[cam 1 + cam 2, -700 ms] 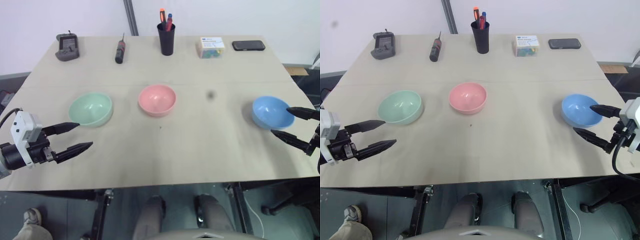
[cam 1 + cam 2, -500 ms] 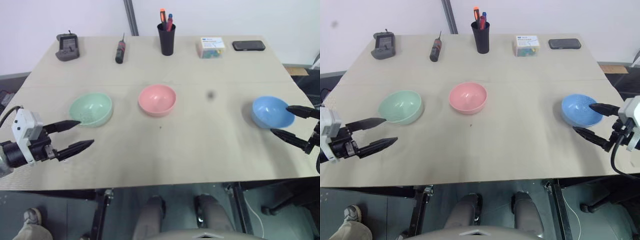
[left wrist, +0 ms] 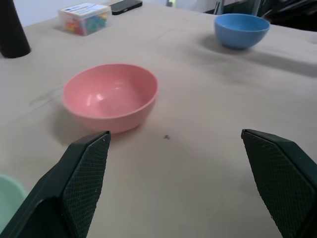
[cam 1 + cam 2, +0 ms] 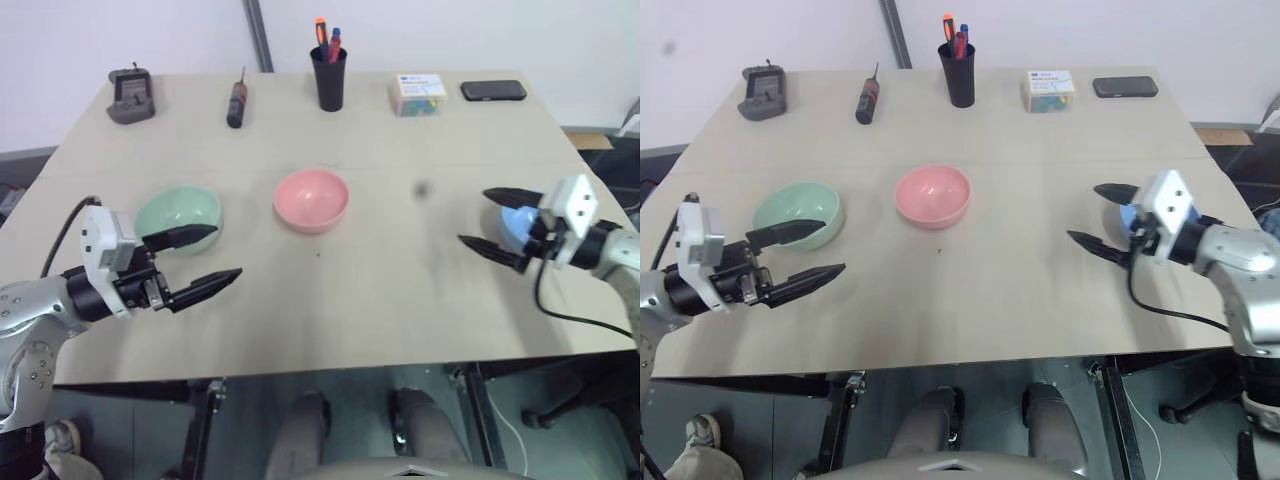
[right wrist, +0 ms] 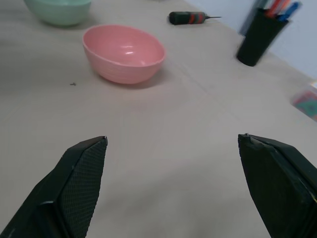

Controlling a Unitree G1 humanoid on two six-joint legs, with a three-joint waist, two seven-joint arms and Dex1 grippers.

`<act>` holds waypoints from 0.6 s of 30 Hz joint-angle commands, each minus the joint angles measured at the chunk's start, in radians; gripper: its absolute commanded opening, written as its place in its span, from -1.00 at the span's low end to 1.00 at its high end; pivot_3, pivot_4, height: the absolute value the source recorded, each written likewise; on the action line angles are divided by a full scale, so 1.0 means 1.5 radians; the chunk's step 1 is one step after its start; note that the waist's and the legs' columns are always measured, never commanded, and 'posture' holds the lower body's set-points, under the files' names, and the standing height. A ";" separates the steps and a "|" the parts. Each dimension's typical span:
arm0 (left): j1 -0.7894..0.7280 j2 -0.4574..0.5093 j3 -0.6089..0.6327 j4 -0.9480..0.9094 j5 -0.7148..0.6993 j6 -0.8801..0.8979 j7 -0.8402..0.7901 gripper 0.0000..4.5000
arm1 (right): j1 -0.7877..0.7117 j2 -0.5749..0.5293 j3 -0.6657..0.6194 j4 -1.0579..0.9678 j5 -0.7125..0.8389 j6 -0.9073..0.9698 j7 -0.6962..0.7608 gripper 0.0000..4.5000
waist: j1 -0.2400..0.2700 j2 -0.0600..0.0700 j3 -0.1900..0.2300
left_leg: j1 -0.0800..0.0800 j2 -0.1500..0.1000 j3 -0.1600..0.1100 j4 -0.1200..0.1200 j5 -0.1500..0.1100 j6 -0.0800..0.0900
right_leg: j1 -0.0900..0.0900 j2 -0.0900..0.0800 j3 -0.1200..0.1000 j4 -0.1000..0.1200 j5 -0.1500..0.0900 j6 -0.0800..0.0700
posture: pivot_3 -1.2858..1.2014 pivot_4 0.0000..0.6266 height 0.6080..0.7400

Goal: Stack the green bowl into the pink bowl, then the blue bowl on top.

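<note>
The green bowl (image 4: 176,210) stands at the table's left, the pink bowl (image 4: 311,198) in the middle, and both are empty. The blue bowl (image 4: 512,226) at the right is mostly hidden behind my right gripper (image 4: 472,217), which hangs open over the table and points toward the pink bowl. My left gripper (image 4: 228,251) is open too, just in front of and to the right of the green bowl, and touches nothing. In the left wrist view the pink bowl (image 3: 111,96) and the blue bowl (image 3: 241,29) lie ahead of the spread fingers (image 3: 84,173).
Along the back edge stand a grey device (image 4: 130,96), a screwdriver (image 4: 236,101), a black pen cup (image 4: 331,76), a box of coloured pins (image 4: 418,95) and a black phone (image 4: 493,90). Bare tabletop (image 4: 380,290) lies between the grippers.
Both arms have swung inward over the table. The left gripper moved right, past the green bowl's front. The right gripper moved left and now covers the blue bowl. Both stayed open.
</note>
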 commanded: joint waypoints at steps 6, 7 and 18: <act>0.069 -0.025 0.018 -0.045 0.014 -0.040 0.024 1.00 | -0.193 0.165 0.182 0.240 -0.171 -0.212 -0.029 0.97 | 0.007 0.000 0.000 | -0.001 -0.001 -0.002 0.000 0.000 0.000 | 0.000 -0.001 -0.002 0.000 0.000 0.000 | 0.03 -0.52 1.00; 0.075 -0.025 0.022 -0.050 0.012 -0.040 0.026 1.00 | -0.215 0.186 0.189 0.273 -0.181 -0.225 -0.037 0.97 | 0.006 0.000 0.000 | -0.001 -0.001 -0.002 0.000 0.000 0.000 | 0.000 -0.001 -0.002 -0.001 0.000 0.000 | 0.03 -0.52 1.00; 0.122 -0.034 0.065 -0.086 -0.028 -0.040 0.027 1.00 | -0.325 0.261 0.255 0.521 -0.305 -0.424 -0.068 0.97 | 0.001 0.000 0.000 | -0.001 -0.001 -0.003 -0.001 0.000 0.000 | 0.000 -0.001 -0.002 0.000 0.000 -0.001 | 0.03 -0.52 1.00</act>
